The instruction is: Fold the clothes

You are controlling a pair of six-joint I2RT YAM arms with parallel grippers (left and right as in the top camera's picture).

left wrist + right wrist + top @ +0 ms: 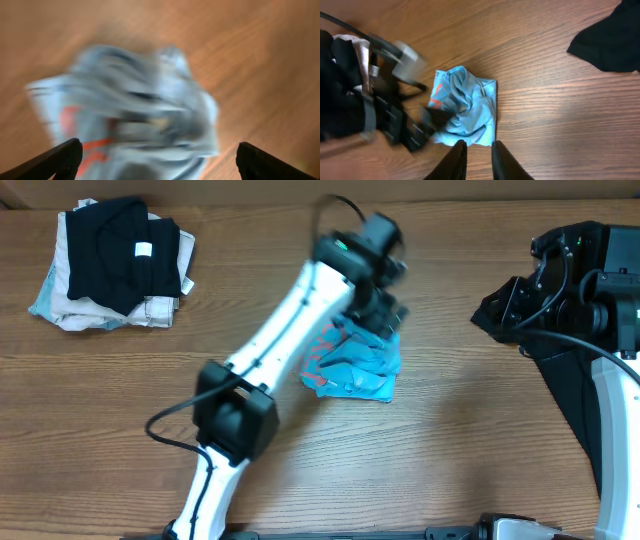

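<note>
A wooden table (450,460) fills the overhead view. The white left arm (270,340) reaches diagonally across it from the near edge to the centre. The right arm (600,300), mostly black at its upper end, stands at the right edge above a dark black cloth (612,37) spread flat on the wood. A stack of folded clothes (75,305) sits in the far left corner, topped by a black garment (120,255) with a small white label (143,249). The light blue T-shirt (360,370) lies bunched in a rumpled heap at mid-table, well apart from the stack, its red-pink print (437,92) showing on the side toward the stack. The left gripper (160,155) hangs directly over this heap, blurred in every view, its jaws spread wide with the cloth beneath and between them; whether the fingers touch the fabric cannot be told. The right gripper (477,150) points toward the shirt from the side, its jaws a narrow gap apart, with only bare wood between them and the shirt well below and away from the tips.
</note>
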